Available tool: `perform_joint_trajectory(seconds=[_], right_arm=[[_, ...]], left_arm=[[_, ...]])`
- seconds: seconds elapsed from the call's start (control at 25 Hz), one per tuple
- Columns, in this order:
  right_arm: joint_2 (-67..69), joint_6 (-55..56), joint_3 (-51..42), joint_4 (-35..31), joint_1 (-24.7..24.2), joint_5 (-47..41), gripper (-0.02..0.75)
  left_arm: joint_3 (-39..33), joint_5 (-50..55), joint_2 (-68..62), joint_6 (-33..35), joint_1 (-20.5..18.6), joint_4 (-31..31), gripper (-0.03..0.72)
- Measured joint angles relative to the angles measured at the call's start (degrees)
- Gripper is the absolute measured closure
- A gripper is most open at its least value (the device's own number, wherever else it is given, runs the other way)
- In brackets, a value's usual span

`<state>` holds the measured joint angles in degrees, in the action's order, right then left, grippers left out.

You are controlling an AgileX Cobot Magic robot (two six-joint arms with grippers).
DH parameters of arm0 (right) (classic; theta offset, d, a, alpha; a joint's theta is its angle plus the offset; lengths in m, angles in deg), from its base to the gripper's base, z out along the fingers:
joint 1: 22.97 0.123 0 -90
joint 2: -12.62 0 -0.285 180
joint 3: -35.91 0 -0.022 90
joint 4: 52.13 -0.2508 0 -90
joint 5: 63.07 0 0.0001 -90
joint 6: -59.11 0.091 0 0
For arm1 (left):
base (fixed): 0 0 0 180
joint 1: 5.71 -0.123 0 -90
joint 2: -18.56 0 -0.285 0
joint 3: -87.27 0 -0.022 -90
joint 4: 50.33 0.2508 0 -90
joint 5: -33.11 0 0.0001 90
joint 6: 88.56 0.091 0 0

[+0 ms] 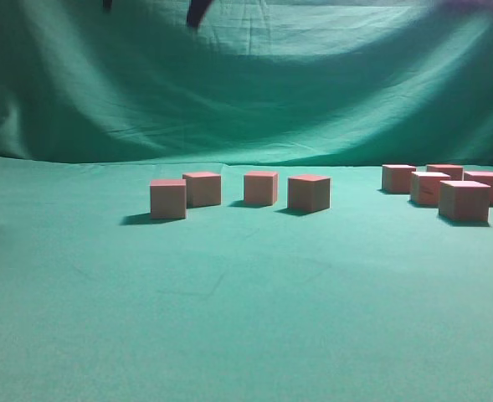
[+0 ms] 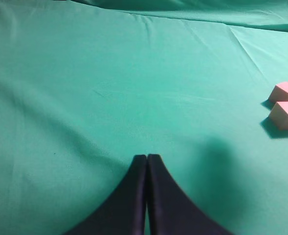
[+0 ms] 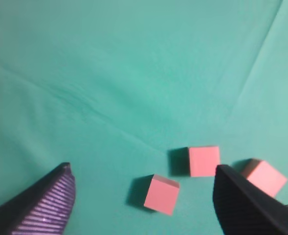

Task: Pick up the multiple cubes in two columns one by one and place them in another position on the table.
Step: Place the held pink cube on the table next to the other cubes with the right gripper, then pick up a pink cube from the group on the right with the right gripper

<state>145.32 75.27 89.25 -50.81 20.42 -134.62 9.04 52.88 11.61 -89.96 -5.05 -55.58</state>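
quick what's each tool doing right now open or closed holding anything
Left tool: closed, holding nothing.
Right tool: open, empty, above the cubes.

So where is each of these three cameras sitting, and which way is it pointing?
Exterior view: low, above cube height, facing the green backdrop; four cubes centre, more right; dark arm bits at top.
Left wrist view: on the left arm, looking down at cloth; left gripper shut, two cubes at right.
Right wrist view: above the table, looking down; right gripper open over three cubes.
All views share the green cloth and pink-topped cubes.
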Motion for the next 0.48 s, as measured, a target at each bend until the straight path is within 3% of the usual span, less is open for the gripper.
perform_joint_trajectory(seconds=[0.16,0.32,0.44,0.48], right_arm=[[-10.8,-4.0,-3.8,2.1,0.0,-0.1,0.211],[-23.0,-4.5,-16.1,8.1,-0.7,-0.1,0.211],[-30.4,-4.5,-28.5,8.9,-3.7,-0.3,0.211],[-30.4,-4.5,-28.5,8.9,-3.7,-0.3,0.211]], left_arm=[[0.0,0.0,0.0,0.0,0.0,0.0,0.688],[0.0,0.0,0.0,0.0,0.0,0.0,0.688],[0.0,0.0,0.0,0.0,0.0,0.0,0.688],[0.0,0.0,0.0,0.0,0.0,0.0,0.688]])
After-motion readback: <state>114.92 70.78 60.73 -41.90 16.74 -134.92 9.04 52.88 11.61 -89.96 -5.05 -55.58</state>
